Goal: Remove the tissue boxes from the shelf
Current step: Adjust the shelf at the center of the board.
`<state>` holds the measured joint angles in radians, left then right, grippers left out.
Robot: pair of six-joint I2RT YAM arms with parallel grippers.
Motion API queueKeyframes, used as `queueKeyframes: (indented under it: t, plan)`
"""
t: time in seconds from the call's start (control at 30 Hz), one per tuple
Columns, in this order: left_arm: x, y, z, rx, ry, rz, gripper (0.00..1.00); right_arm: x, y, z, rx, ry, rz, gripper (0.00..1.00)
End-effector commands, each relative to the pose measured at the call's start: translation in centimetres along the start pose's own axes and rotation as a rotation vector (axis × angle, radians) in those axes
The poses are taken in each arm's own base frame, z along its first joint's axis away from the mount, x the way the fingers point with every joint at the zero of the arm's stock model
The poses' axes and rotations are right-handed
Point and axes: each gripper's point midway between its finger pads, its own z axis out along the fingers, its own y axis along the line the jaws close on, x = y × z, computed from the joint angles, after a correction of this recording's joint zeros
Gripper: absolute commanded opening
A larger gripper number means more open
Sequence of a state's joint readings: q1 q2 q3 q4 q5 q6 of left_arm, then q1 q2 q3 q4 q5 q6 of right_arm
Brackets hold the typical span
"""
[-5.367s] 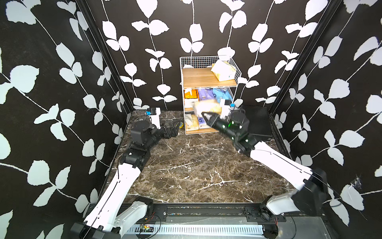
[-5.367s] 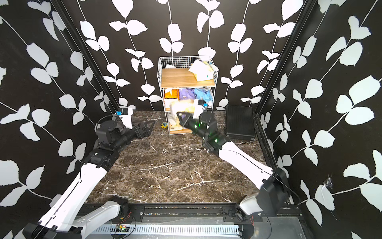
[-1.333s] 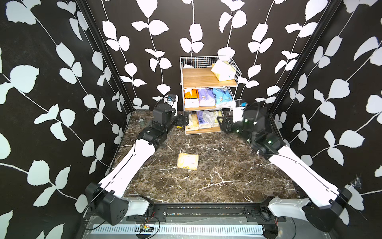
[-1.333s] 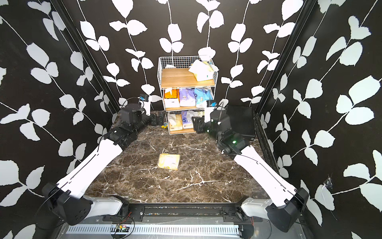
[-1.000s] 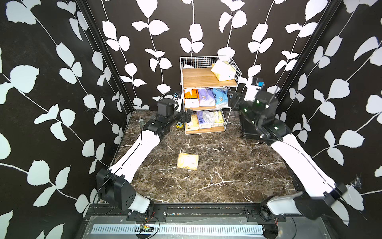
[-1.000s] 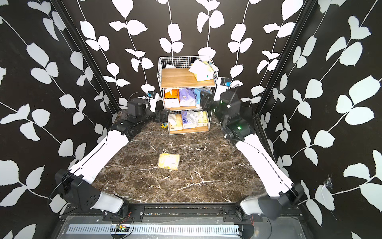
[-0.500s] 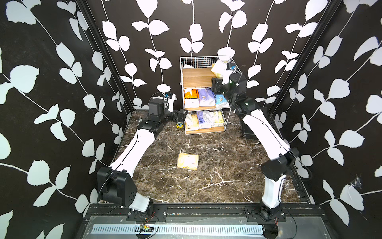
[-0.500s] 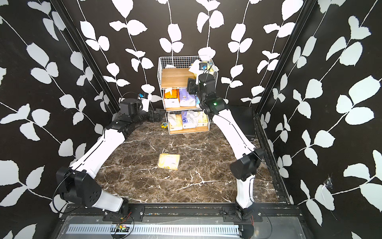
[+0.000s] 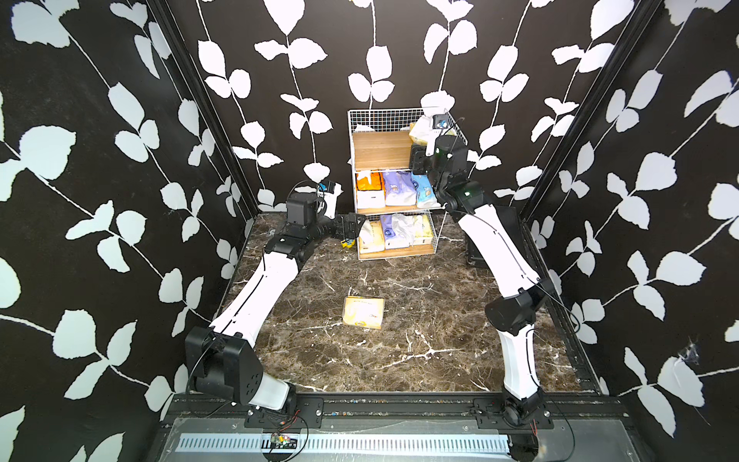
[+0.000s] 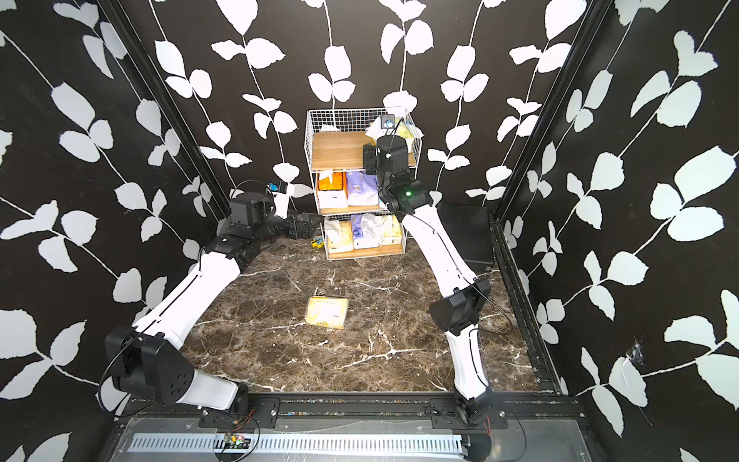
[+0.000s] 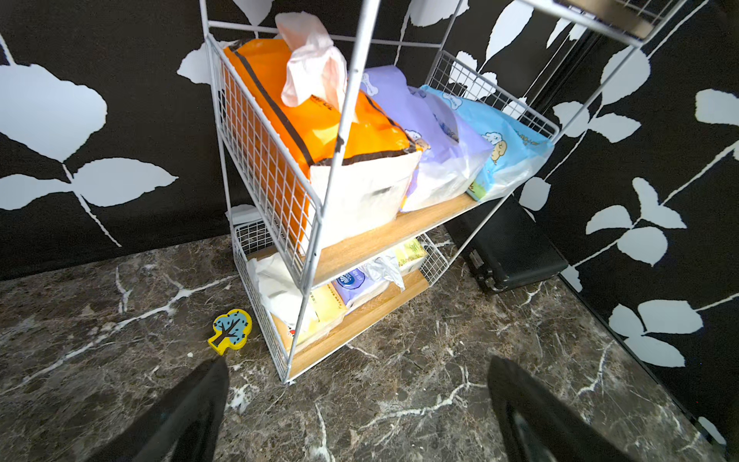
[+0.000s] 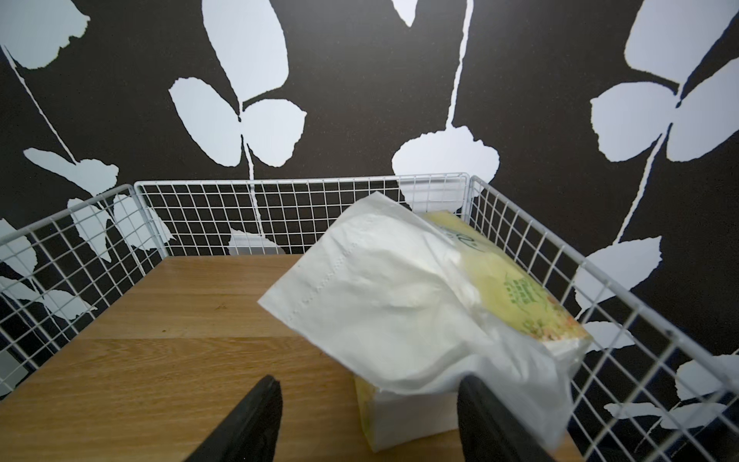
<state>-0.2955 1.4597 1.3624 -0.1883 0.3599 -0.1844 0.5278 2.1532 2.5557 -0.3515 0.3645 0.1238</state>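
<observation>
The white wire shelf (image 9: 384, 150) stands at the back wall. On its top board (image 12: 200, 320) lies a pale yellow tissue pack (image 12: 500, 280) with a white sheet hanging out. My right gripper (image 12: 368, 416) is open at that pack's near end, with the left jaw beside it and the right jaw in front of it, not pressing it. The middle board carries an orange-and-white box (image 11: 320, 132), a lilac pack (image 11: 424, 132) and a light blue pack (image 11: 496, 148). Several packs (image 9: 396, 234) fill the bottom board. My left gripper (image 11: 356, 408) hangs open and empty low at the shelf's left corner. One yellow pack (image 9: 363, 313) lies on the floor.
A flat black ribbed case (image 10: 464, 236) lies on the floor right of the shelf. A small yellow-blue tree-shaped object (image 11: 230, 330) sits by the shelf's left foot. Patterned black walls close in on three sides, above a marble floor (image 9: 420, 340).
My right gripper has risen from beside the shelf's right side to the top board and opened much wider. The left arm has moved a short way sideways and slightly down.
</observation>
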Motion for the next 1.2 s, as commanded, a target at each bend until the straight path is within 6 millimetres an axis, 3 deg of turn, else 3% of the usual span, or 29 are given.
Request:
queueKeyframes:
  t: [0.0, 0.2, 0.6, 0.9, 1.17]
  plan:
    - [-0.9, -0.9, -1.1, 0.027, -0.033, 0.006, 0.99, -0.8, -0.6, 0.3, 0.022, -0.028, 0.006, 0.69]
    - [-0.6, -0.9, -1.0, 0.030, -0.024, 0.011, 0.99, -0.7, -0.5, 0.5, 0.015, -0.031, -0.005, 0.58]
    - [-0.7, -0.9, -0.9, 0.037, -0.020, -0.007, 0.99, -2.4, -0.4, -1.7, -0.041, -0.044, -0.017, 0.01]
    - [-0.2, -0.7, -0.4, 0.041, -0.005, -0.023, 0.99, -1.7, 0.6, -3.5, -0.138, 0.021, 0.030, 0.00]
    - [-0.5, -1.0, -0.3, 0.063, -0.008, -0.044, 0.99, -0.9, 0.3, -4.9, -0.155, 0.065, 0.061, 0.00]
